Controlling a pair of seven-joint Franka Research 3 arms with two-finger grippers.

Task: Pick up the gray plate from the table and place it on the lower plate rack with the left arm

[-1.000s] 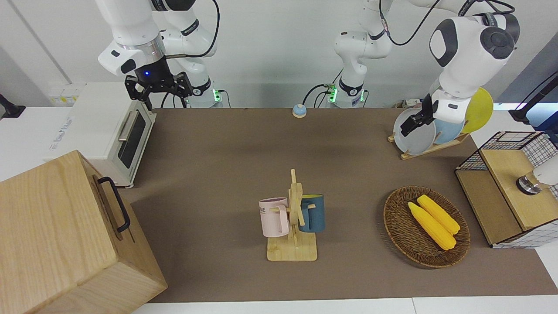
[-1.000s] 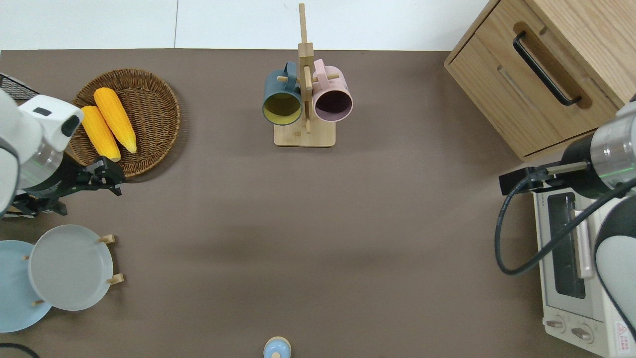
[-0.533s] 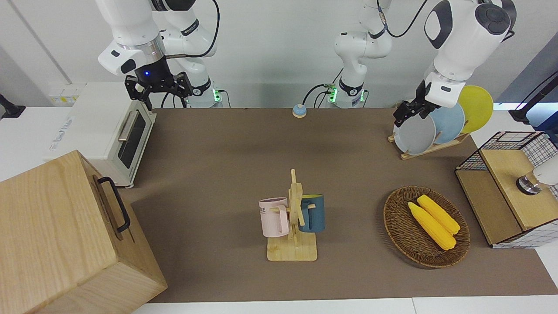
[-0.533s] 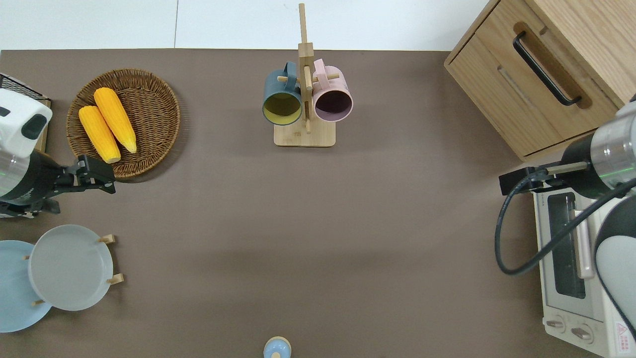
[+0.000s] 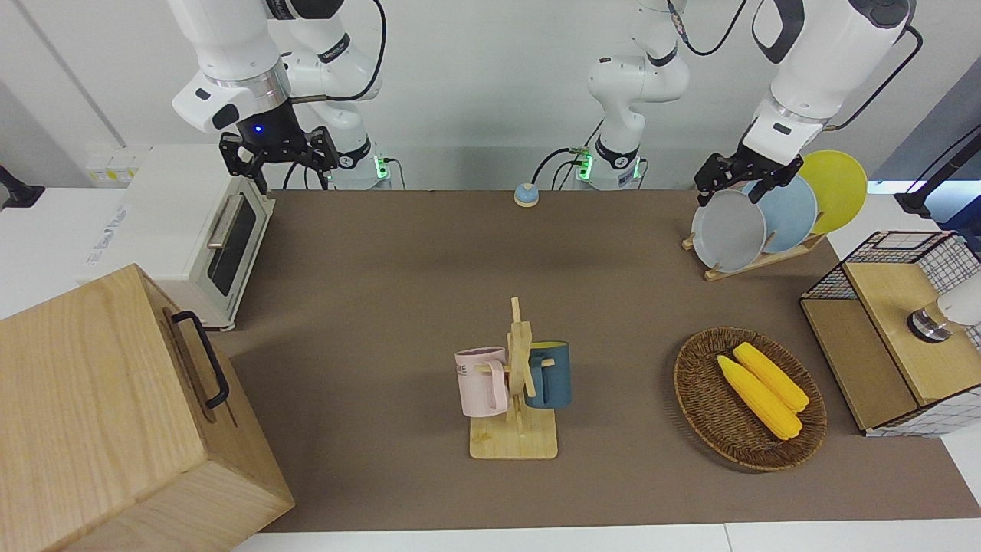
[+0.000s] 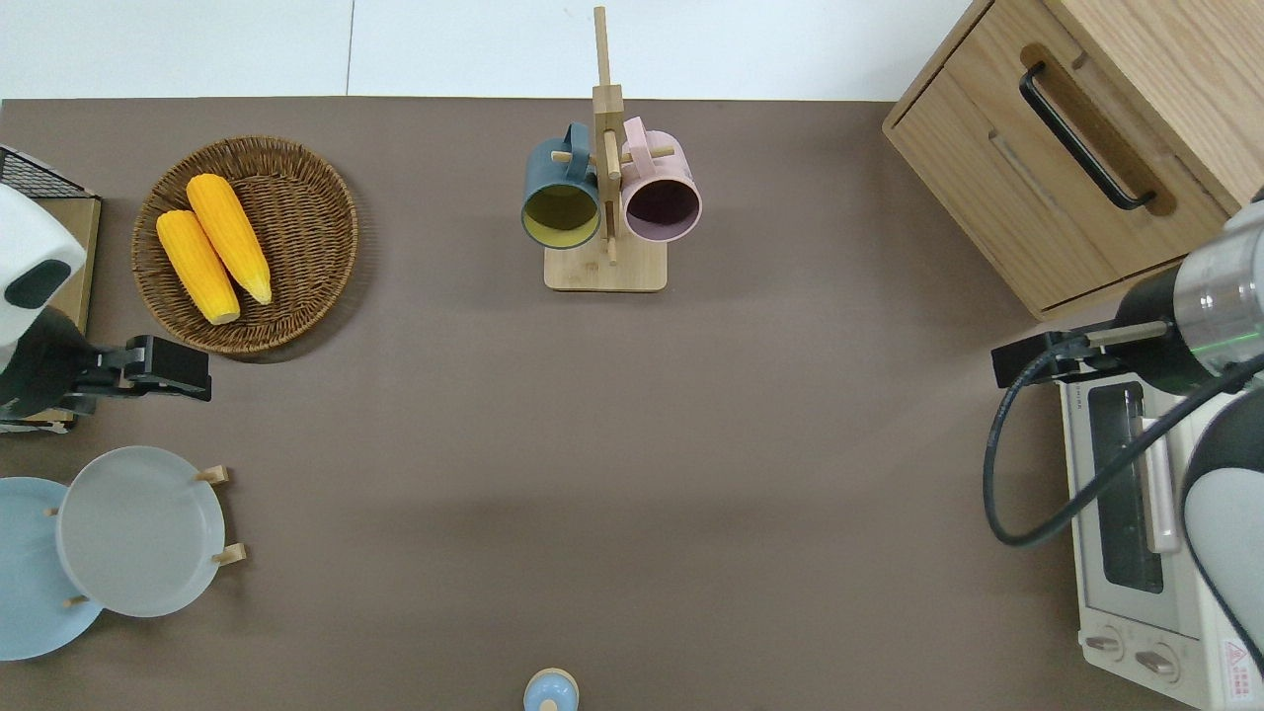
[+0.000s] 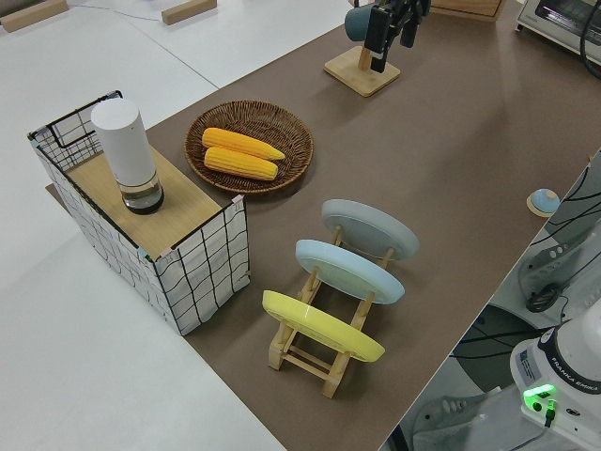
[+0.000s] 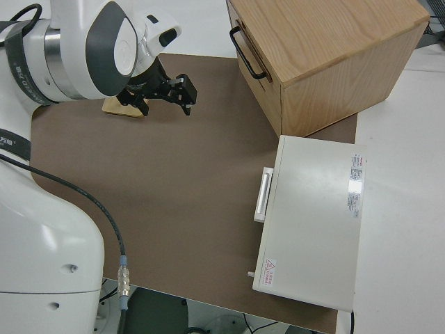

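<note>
One round pale gray plate (image 6: 138,530) now leans in the slanted light-wood rack's (image 7: 324,352) lowest slot; your left gripper (image 6: 163,367), jaws apart and empty, has lifted away. Placement looks done. Right arm parked.

Two white jointed arms w/ dark gray joint caps, black cables, green base lights. Left gripper (image 5: 737,182) black; right gripper (image 5: 280,156) black w/ blue LED above.
</note>
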